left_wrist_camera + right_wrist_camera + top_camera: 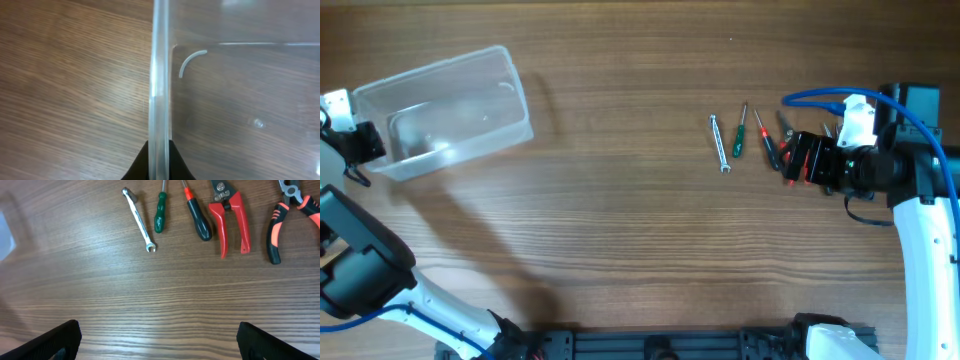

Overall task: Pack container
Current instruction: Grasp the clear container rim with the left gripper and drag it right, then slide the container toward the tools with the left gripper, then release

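Note:
The clear plastic container (430,72) stands at the table's far left. My left gripper (365,145) is shut on its left wall; in the left wrist view the black fingers (160,167) pinch the clear wall (161,75). A row of hand tools lies at the right: a silver wrench (139,220), a green screwdriver (160,212), a black-handled screwdriver (197,217), red cutters (230,220) and orange-black pliers (290,215). My right gripper (159,340) is open and empty above bare table just short of the tools; overhead it (792,160) covers the rightmost tools.
Overhead, the wrench (719,143), the green screwdriver (740,130) and the black-handled screwdriver (766,140) lie side by side. Bare wooden table lies between the container and the tools. A blue cable (820,97) loops off the right arm.

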You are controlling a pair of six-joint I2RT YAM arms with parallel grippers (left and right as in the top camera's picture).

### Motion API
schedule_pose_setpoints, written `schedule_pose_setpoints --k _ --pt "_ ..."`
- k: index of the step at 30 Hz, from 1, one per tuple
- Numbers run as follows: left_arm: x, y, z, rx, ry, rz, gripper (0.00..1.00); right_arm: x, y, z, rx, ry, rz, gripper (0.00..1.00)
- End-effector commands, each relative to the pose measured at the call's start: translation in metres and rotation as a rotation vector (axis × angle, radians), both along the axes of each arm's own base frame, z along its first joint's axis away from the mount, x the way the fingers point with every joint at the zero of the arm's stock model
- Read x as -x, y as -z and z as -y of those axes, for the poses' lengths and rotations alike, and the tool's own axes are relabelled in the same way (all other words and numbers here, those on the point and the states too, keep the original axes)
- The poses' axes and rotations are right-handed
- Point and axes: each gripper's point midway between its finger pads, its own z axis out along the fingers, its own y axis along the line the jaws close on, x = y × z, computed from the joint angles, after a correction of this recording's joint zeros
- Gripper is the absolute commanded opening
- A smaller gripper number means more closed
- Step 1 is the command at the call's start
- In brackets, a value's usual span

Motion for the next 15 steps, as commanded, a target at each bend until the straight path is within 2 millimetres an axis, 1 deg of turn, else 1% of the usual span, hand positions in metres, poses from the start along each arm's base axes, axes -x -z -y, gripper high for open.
schedule_pose_setpoints --k 1,4,6,8,10,11,14,15 --pt "-0.015 -0.005 0.034 0.048 0.047 0.000 0.04 -0.004 -0.006 0.004 0.011 0.023 0.016 1.00" --pt "-0.026 -0.019 0.069 0.061 0.109 -0.003 0.04 -0.005 -0.006 0.004 0.001 0.048 0.016 1.00" --pt "-0.033 -0.033 0.104 0.064 0.180 -0.011 0.04 -0.007 -0.007 0.004 0.002 0.048 0.024 1.00" --pt "-0.032 -0.041 0.143 0.083 0.255 -0.046 0.04 -0.009 -0.008 0.004 0.003 0.048 0.035 1.00" --pt "-0.025 -0.040 0.189 0.120 0.338 -0.116 0.04 -0.010 -0.008 0.004 0.003 0.048 0.036 1.00" --pt "-0.022 -0.039 0.211 0.148 0.348 -0.142 0.04 -0.010 -0.008 0.004 0.004 0.047 0.036 1.00" --pt "-0.019 -0.035 0.260 0.223 0.316 -0.188 0.04 -0.010 -0.008 0.004 0.005 0.044 0.039 1.00" --pt "-0.018 -0.035 0.271 0.236 0.318 -0.200 0.04 -0.010 -0.008 0.004 0.005 0.044 0.038 1.00"
